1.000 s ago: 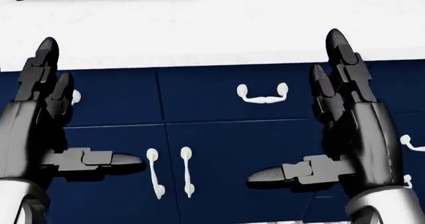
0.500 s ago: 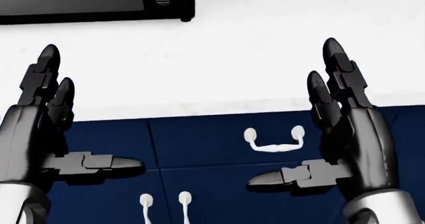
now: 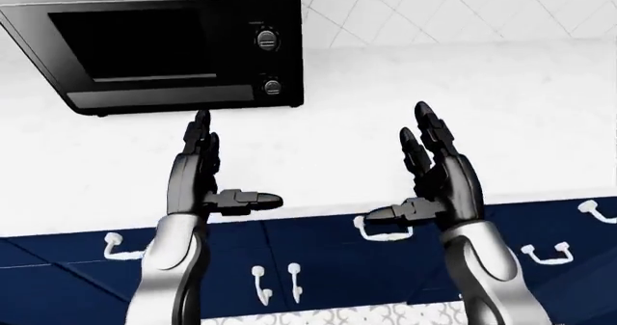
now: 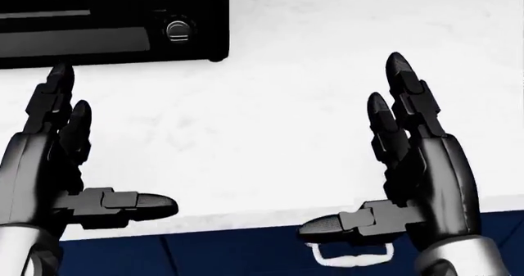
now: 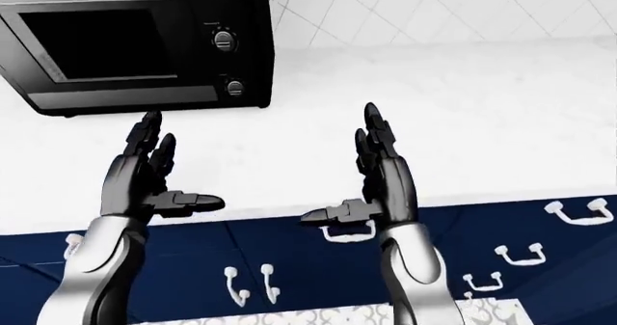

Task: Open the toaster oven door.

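Both hands splayed and empty, left hand (image 3: 197, 180) just below the toaster oven (image 3: 164, 43) at the left-eye view's upper left, right hand (image 3: 439, 180) well right of it — reach too low and the fingers may miss the door

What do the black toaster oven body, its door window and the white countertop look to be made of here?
Black toaster oven: likely painted metal, satin, with soft grey sheen on its lower front panel. Dark door window: probably tinted glass, smooth and darker than the frame. White countertop: looks like matte stone or laminate, faintly mottled; the render leaves it open.
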Controlling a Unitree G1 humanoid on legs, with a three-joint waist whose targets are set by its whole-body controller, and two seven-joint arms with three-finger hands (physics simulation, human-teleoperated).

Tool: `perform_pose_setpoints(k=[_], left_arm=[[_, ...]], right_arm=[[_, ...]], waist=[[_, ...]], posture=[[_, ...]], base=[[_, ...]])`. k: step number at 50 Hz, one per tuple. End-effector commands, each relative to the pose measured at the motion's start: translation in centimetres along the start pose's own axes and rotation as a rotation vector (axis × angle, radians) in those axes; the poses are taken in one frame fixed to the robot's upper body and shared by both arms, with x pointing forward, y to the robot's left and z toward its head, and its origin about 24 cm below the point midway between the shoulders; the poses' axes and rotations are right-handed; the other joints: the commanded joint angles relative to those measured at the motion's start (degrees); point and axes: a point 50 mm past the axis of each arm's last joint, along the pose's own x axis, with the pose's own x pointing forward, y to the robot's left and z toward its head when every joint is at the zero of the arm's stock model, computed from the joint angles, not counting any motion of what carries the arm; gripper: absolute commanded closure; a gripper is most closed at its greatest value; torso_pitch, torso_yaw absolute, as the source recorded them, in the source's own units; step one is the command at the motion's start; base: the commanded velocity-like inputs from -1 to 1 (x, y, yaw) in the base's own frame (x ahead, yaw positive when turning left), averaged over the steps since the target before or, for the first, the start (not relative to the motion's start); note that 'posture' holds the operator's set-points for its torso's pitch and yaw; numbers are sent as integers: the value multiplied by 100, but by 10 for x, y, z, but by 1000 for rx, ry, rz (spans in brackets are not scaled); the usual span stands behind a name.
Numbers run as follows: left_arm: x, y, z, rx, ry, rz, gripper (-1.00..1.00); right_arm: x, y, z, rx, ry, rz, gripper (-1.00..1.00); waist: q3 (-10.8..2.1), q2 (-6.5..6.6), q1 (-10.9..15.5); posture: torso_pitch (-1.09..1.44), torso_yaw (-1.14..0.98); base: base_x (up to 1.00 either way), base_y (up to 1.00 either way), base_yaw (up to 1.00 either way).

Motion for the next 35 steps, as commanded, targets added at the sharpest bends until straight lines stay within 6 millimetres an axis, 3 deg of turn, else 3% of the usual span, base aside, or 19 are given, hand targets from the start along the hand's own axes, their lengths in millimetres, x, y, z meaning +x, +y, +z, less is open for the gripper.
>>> perform_pose_setpoints(k=[1,7,9,10,11,12,14,16,18,19,20,24,25,29,30,32,35], left_arm=[[-2,-6,21,-4,-117,-30,-100],[-2,-6,19,-4,-115,-29,-100],[-3,-5,19,-5,-115,-28,-100],[-2,-5,19,-5,-115,-28,-100],[-3,-5,19,-5,-115,-28,-100],[-2,-5,18,-5,-114,-28,-100],[-2,-5,19,-5,-114,-28,-100],[-2,-5,18,-5,-113,-28,-100],[-2,-5,19,-5,-113,-28,-100],[-2,-5,19,-5,-114,-29,-100],[-2,-5,19,-5,-113,-29,-100],[-2,-5,19,-4,-113,-29,-100],[-1,-5,18,-4,-113,-29,-100],[-1,-6,19,-4,-114,-30,-100],[-2,-6,19,-3,-114,-31,-100],[-1,-6,19,-3,-114,-32,-100],[-1,-6,20,-3,-115,-32,-100]], right_arm=[[-2,-1,20,-20,-116,-4,-100],[-3,0,19,-23,-113,-2,-100],[-3,1,18,-26,-111,1,-100],[-4,1,18,-27,-111,2,-100],[-4,2,19,-28,-113,4,-100],[-3,1,18,-28,-113,5,-100],[-3,1,17,-29,-112,6,-100],[-4,2,17,-29,-111,7,-100],[-4,1,18,-26,-113,7,-100],[-5,2,18,-21,-115,19,-100],[-4,2,18,-18,-119,17,-100],[-5,1,22,-20,-136,6,-100],[-5,0,22,-24,-134,2,-100],[-5,0,20,-29,-127,2,-100],[-5,0,20,-28,-129,6,-100],[-5,0,21,-28,-130,9,-100],[-5,0,20,-28,-131,11,-100]], waist=[[-157,15,-31],[-97,-309,-87],[-109,-543,-104],[-161,-755,-86],[-168,-704,-35],[-49,-621,-54],[-106,-645,-36],[-139,-535,-34],[-66,-391,-56],[-66,-313,-227],[-4,-503,-89],[-130,97,-244],[-10,-110,-223],[-88,-276,-218],[-222,-238,-192],[75,-304,-137],[115,-537,-122]], posture=[[0,0],[0,0],[0,0],[0,0],[0,0],[0,0],[0,0],[0,0],[0,0],[0,0],[0,0],[0,0],[0,0],[0,0],[0,0],[0,0],[0,0]], base=[[0,0,15],[0,0,15],[0,0,15],[0,0,37],[0,0,77],[-8,0,97],[-10,0,100],[-9,0,100],[-8,0,100],[-2,45,0],[0,0,0],[0,0,0],[0,0,0],[0,0,0],[16,0,0],[32,0,0],[33,0,0]])
